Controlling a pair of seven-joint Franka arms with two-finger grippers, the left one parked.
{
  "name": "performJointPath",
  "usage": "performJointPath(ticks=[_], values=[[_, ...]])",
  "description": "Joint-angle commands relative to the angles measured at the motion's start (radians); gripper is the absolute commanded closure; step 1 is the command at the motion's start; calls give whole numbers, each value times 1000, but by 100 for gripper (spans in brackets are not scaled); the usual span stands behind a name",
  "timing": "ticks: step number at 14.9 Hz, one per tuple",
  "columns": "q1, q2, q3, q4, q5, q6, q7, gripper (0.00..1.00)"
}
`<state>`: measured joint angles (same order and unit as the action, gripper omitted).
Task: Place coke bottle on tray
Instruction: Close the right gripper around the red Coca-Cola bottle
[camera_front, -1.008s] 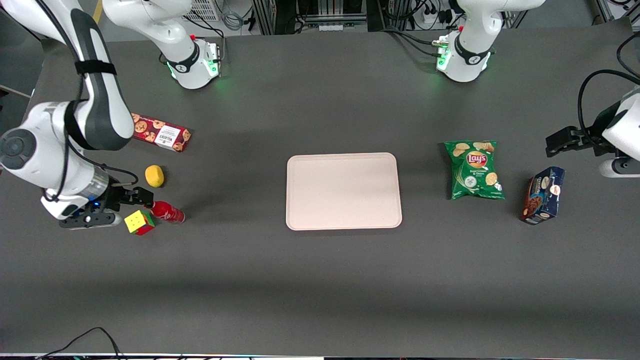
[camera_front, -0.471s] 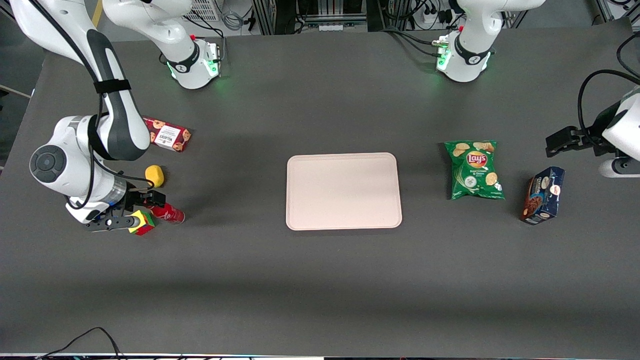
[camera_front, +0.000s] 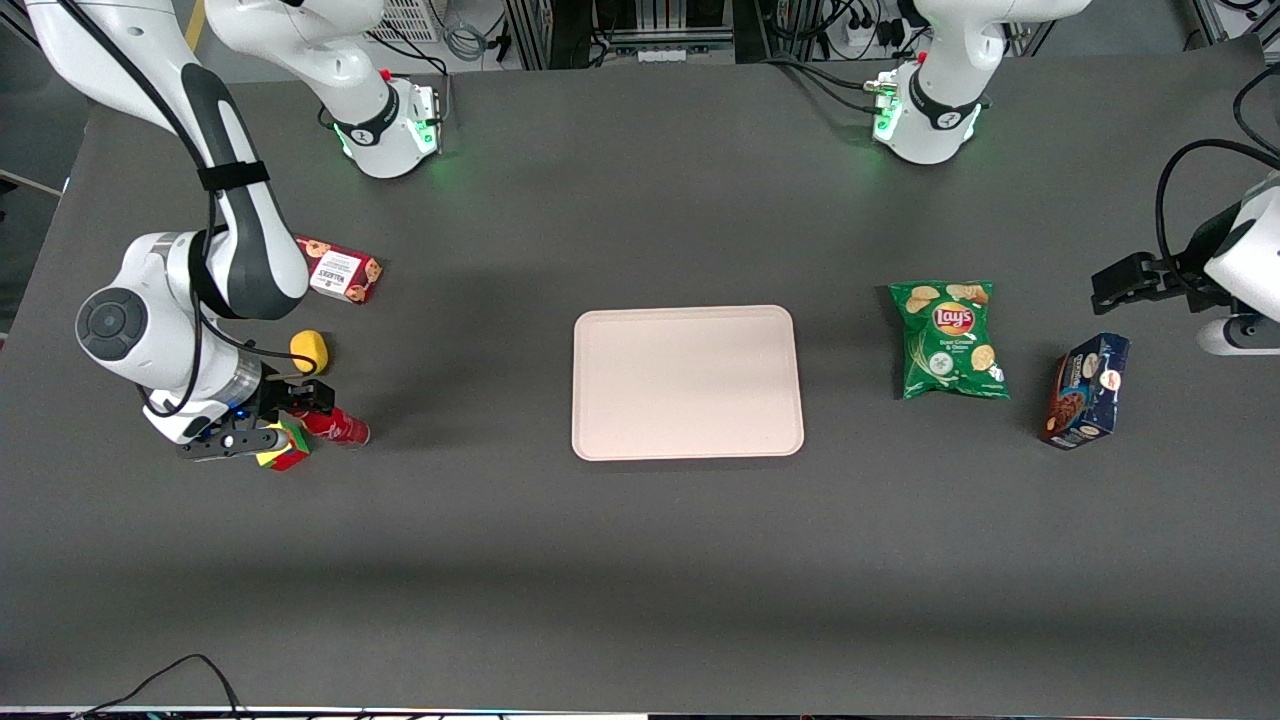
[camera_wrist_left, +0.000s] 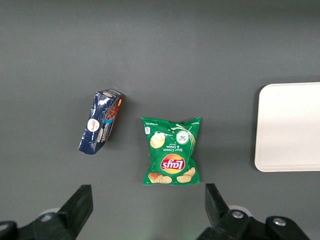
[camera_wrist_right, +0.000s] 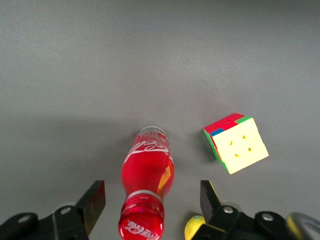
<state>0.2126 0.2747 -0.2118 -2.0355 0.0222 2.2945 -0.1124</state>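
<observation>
Centrally, the tray (camera_front: 688, 382) lies bare mid-table. Well apart, toward the working arm's end, the gripper (camera_wrist_right: 152, 200) hangs spread wide over the coke bottle (camera_wrist_right: 147, 187), lying just beside the colourful cube (camera_wrist_right: 236, 143).

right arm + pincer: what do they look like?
Right arm: glossy white shells, dark grey forearm panel, black strap, black cable running down to the wrist, grey round joint cap. Pincer: black, two flat fingers, above the coke bottle. Base glows green.
</observation>
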Motion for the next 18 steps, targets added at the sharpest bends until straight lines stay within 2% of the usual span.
performJointPath(ticks=[1, 3, 7, 8, 12, 13, 18], values=[[4, -38, 0, -26, -2, 5, -29, 20], [4, -43, 0, -26, -1, -7, -29, 22], [4, -49, 0, -26, 2, -23, -29, 37], [4, -49, 0, -25, 2, -23, -29, 44], [4, -51, 0, -25, 4, -23, -29, 96], [4, -52, 0, -25, 4, -24, -27, 100], [5, -87, 14, 21, 5, -107, -13, 100]])
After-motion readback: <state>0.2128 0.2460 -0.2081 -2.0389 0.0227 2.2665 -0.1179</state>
